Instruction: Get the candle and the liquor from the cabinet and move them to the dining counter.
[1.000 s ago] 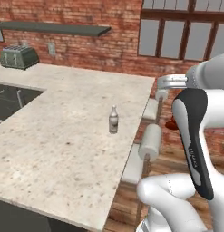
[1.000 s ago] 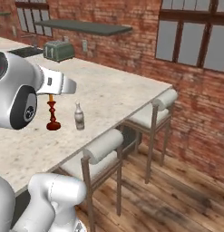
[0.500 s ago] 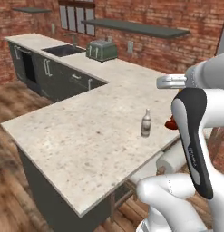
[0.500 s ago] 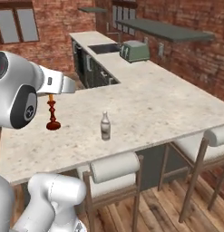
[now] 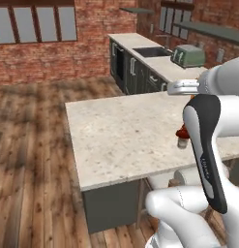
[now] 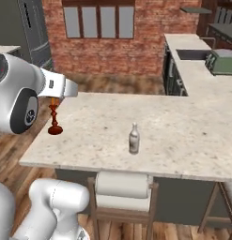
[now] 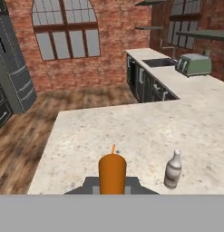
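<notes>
Claw [image 6: 53,99] clamped tight on the orange candle [image 6: 54,116], holder hanging just above the dining counter [image 6: 192,136]. Light, slender and likely brittle, it suits a shaft grip. The liquor [image 6: 134,138] stands nearby, best taken by its body.

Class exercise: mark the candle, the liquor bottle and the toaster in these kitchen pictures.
candle [image 7: 112,173]: hand view, on its orange body.
liquor bottle [image 6: 134,139]: right base view, on its label band.
toaster [image 5: 188,55]: left base view, on its green side.
</notes>
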Robot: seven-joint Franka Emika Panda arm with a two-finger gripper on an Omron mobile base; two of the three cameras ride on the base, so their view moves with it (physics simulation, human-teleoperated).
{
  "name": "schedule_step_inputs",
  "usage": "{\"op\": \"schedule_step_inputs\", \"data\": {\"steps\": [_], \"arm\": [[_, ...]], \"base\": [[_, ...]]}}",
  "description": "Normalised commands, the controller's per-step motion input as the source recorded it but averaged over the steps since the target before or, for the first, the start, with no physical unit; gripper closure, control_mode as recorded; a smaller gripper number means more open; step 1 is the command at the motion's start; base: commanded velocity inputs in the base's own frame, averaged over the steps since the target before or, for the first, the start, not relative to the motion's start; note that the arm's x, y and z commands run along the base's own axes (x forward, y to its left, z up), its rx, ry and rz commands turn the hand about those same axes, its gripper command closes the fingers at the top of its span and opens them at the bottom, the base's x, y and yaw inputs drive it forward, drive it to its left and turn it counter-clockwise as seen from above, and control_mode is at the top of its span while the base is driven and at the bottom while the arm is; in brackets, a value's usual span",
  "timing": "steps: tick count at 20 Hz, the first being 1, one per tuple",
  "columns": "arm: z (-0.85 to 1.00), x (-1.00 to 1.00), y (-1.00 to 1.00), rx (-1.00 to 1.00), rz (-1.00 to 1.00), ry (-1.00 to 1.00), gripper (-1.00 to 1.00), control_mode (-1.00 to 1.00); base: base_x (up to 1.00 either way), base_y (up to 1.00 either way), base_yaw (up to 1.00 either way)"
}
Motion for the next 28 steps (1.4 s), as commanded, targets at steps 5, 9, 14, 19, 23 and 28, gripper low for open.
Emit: {"op": "schedule_step_inputs", "data": {"steps": [5,9,14,19,23,28], "arm": [[0.00,0.00,0.00,0.00,0.00,0.00,1.00,1.00],[0.00,0.00,0.00,0.00,0.00,0.00,1.00,1.00],[0.00,0.00,0.00,0.00,0.00,0.00,1.00,1.00],[0.00,0.00,0.00,0.00,0.00,0.00,1.00,1.00],[0.00,0.00,0.00,0.00,0.00,0.00,1.00,1.00],[0.00,0.00,0.00,0.00,0.00,0.00,1.00,1.00]], "base": [[0.30,-0.66,0.73],[0.00,-0.77,0.23],[-0.05,-0.96,-0.02],[0.00,-1.00,-0.18],[0.00,-0.94,-0.40],[-0.08,-0.16,-0.49]]}}
